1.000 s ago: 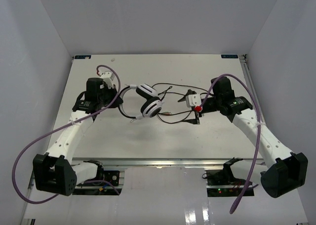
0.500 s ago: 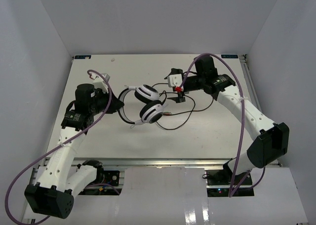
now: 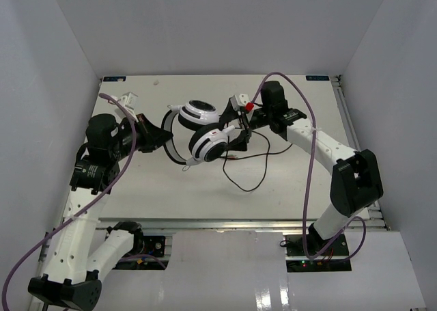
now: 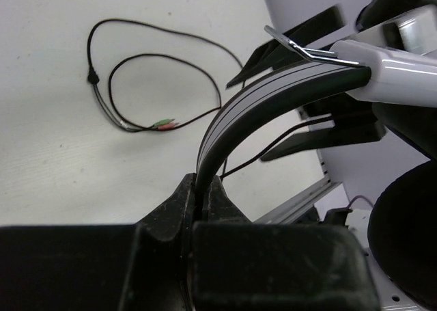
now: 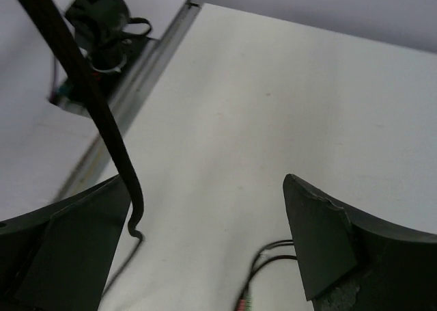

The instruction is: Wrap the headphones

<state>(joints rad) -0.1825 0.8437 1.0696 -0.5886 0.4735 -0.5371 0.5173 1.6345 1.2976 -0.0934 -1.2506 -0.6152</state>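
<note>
The left gripper [image 3: 161,133] is clamped on the headband of the headphones [image 3: 203,128], holding them raised over the middle of the table [image 3: 171,188]. It has risen. The cable [image 3: 254,166] trails down onto the table. The left wrist view shows its green and pink plugs [image 4: 162,124] clearly. The right gripper [image 3: 237,125], jaws wide, has moved in beside the earcups [image 3: 208,143].

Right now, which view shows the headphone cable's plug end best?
Left wrist: the plug end lies in full view, green and pink tips distinct. Top external shows it as a tiny reddish speck; right wrist clips it at the bottom edge.
</note>
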